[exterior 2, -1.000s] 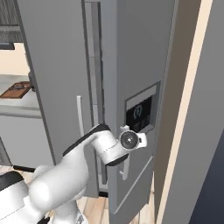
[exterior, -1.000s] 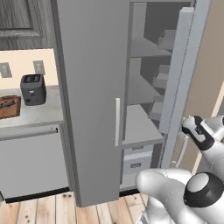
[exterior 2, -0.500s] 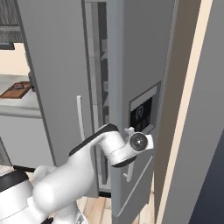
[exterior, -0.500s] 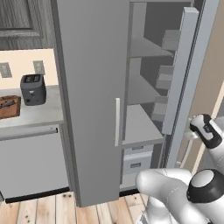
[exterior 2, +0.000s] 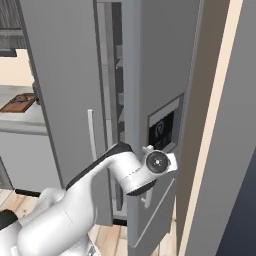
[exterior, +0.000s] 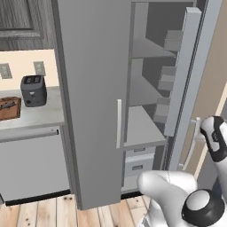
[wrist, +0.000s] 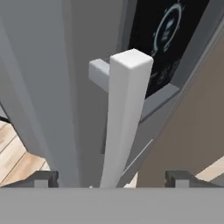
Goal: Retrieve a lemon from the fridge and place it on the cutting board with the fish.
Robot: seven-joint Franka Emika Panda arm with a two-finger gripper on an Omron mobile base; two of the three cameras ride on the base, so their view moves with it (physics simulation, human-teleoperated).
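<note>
The grey fridge (exterior: pixel 93 88) has its left door shut and its right door (exterior: pixel 191 66) swung partly open, showing grey shelves and door bins. My gripper (wrist: pixel 111 178) is open at the right door's pale handle (wrist: pixel 124 113), which stands between the spread fingertips (wrist: pixel 41 178) without touching them. In the left base view the hand (exterior: pixel 213 138) sits beside that handle. The reddish-brown cutting board (exterior: pixel 9 108) lies on the counter at far left, with the dark fish (exterior 2: pixel 20 99) on it. The lemon is hidden.
A dark grey toaster (exterior: pixel 33 90) stands on the counter right of the board. Dark wood cabinets (exterior: pixel 22 22) hang above it. The door carries a black dispenser panel (exterior 2: pixel 162 131). A beige wall (exterior 2: pixel 215 125) lies close on the right, behind the open door.
The jaws have gone from shut on the door handle to wide apart, letting it go. The right fridge door has swung further open and the hand has followed it outward.
</note>
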